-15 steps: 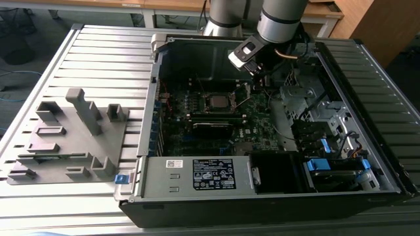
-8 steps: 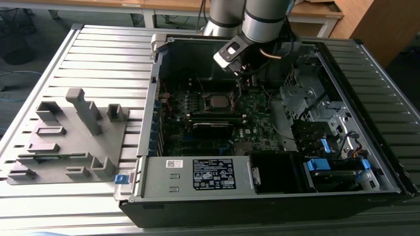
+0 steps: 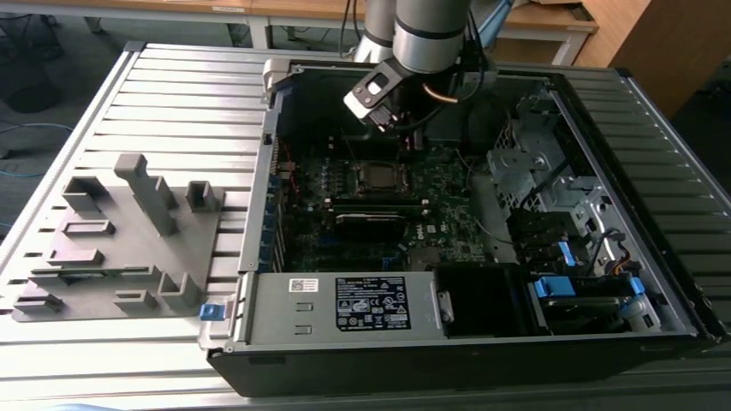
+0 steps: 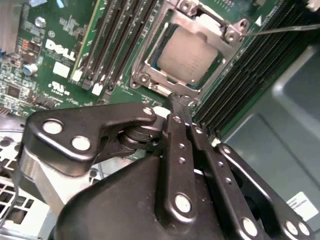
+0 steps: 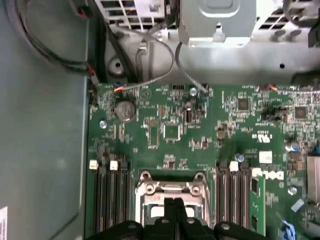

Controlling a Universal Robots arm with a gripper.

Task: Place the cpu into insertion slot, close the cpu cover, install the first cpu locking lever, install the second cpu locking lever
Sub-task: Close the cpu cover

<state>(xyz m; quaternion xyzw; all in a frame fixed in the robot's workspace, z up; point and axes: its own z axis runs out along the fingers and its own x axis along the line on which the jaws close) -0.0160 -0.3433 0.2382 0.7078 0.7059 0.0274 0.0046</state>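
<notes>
- One hazard, as a judgement: the thin locking lever [image 4: 285, 28] juts out free past the socket in the second wrist view. The cpu cover [image 4: 150, 62] therefore seems unclamped and could lift if nudged under its rim.
- Another: the tips of the gripper [image 4: 177, 100] sit right at the cover's near edge, close to the memory slots [image 4: 245, 75]. A sideways slip could scrape the green board or miss the lever altogether.
- The cpu [image 4: 190, 52] lies flat in the insertion slot [image 3: 374, 175]. Its dull metal face shows through the cover's window, and the cover appears to lie down over it.
- The jaws look pressed together, with no gap and nothing seen between them. Whether the tips touch the cover's rim or hover just above it cannot be told.
- In the exterior view the arm reaches down into the open computer case [image 3: 457, 364], which rests on the slatted bench [image 3: 171, 94].
</notes>
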